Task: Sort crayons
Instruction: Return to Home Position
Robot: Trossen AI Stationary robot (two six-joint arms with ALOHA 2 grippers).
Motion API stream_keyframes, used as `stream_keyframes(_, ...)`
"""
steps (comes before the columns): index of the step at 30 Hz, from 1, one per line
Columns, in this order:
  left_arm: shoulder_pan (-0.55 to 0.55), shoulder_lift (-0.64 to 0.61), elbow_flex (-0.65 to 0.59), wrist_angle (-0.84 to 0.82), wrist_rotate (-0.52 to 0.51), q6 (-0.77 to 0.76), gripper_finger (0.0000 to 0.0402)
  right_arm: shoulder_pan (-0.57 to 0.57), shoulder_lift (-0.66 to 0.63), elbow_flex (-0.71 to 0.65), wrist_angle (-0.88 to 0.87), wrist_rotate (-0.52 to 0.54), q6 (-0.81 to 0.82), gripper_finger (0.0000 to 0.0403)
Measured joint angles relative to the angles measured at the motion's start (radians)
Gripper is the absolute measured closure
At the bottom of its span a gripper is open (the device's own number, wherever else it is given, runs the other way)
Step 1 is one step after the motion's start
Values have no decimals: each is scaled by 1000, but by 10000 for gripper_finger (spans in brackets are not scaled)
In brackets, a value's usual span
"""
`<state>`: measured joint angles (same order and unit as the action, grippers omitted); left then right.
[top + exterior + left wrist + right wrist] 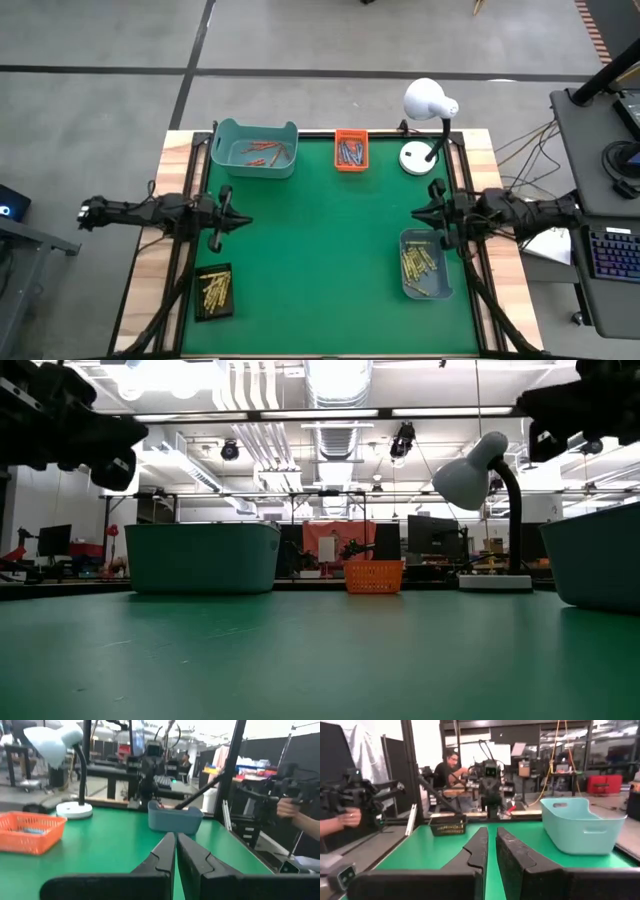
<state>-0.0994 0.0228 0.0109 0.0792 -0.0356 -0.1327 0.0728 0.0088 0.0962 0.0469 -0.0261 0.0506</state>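
The crayons lie sorted in containers on the green table (320,250). Orange-red crayons (265,152) are in the teal bin (255,148), far left. Blue-grey crayons (350,152) are in the orange basket (351,165). Yellow crayons (420,262) fill the grey-blue bin (425,290), near right. Yellow-gold crayons (213,290) lie in the black tray (213,310), near left. My left gripper (245,221) hovers shut at the left edge, pointing level toward the table's middle, and holds nothing (175,837). My right gripper (415,212) hovers shut at the right edge, facing it, and holds nothing (491,832).
A white desk lamp (425,110) stands at the far right corner, its base (415,158) on the table. The middle of the green mat is bare. A person's hand (292,810) holds a device beyond the near edge. Another person (447,767) sits behind the left arm.
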Motion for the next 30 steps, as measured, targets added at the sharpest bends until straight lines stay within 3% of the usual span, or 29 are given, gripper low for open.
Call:
stream_keyframes(6,0,14,0,5,1,13,402,-4,-9,-84,24,22,-56,374)
stream_keyframes(13,0,27,-1,10,-10,28,401,-4,25,-85,-20,53,-91,374)
stream_keyframes(21,0,53,4,-19,-263,0,401,-8,39,-85,-1,218,-190,374)
stream_keyframes(30,0,80,6,-19,-288,0,402,-8,38,-85,-3,218,-200,374)
